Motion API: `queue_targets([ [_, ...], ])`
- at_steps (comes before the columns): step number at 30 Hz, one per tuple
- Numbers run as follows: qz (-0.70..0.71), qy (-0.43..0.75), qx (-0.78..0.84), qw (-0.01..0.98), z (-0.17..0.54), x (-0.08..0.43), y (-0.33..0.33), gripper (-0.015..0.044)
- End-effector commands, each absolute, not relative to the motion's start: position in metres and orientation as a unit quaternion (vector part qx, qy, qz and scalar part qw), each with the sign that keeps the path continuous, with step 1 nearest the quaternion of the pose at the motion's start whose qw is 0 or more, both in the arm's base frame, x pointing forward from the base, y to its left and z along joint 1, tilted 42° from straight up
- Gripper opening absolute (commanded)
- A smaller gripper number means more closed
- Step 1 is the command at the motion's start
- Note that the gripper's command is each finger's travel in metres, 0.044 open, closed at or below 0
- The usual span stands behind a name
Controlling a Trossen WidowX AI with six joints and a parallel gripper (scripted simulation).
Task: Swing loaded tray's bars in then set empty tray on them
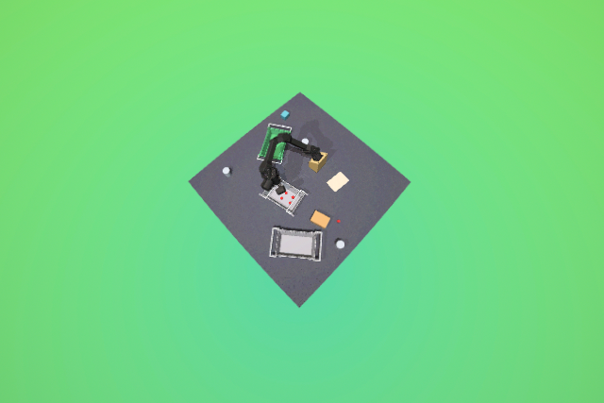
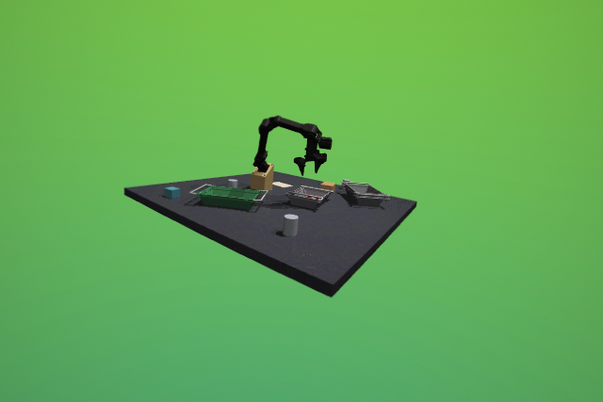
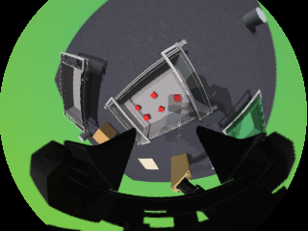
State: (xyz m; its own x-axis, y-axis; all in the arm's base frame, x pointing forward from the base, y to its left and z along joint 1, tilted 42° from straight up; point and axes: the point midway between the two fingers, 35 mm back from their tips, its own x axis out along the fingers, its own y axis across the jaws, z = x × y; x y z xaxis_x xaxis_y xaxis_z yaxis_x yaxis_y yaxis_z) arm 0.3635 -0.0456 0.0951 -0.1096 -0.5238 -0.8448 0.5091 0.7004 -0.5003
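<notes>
The loaded grey tray stands upright with several red blocks on its floor. In the wrist view one wire bar crosses its top inside the end nearer the green tray. The other bar crosses close to the opposite end; its exact inward reach is hard to tell. My gripper is wide open and empty, above the loaded tray. An empty grey tray stands apart from it, its bars out at its ends.
A green tray stands on the loaded tray's other side. An orange block lies between the grey trays and the table edge. A cream plate, white cylinders and a teal cube are also there.
</notes>
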Motion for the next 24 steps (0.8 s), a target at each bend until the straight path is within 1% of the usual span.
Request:
queue_targets([
  [1, -0.455, 0.585, 0.112, 0.662, 0.120, 0.337, -0.100, 0.0440],
  [7, -0.563, 0.457, 0.292, 0.623, 0.154, 0.271, -0.177, 0.0440],
  [12, -0.634, 0.319, 0.414, 0.570, 0.175, 0.203, -0.218, 0.0440],
  [18, -0.692, 0.128, 0.516, 0.488, 0.192, 0.119, -0.239, 0.0440],
  [24, -0.718, -0.076, 0.566, 0.398, 0.199, 0.042, -0.235, 0.0440],
])
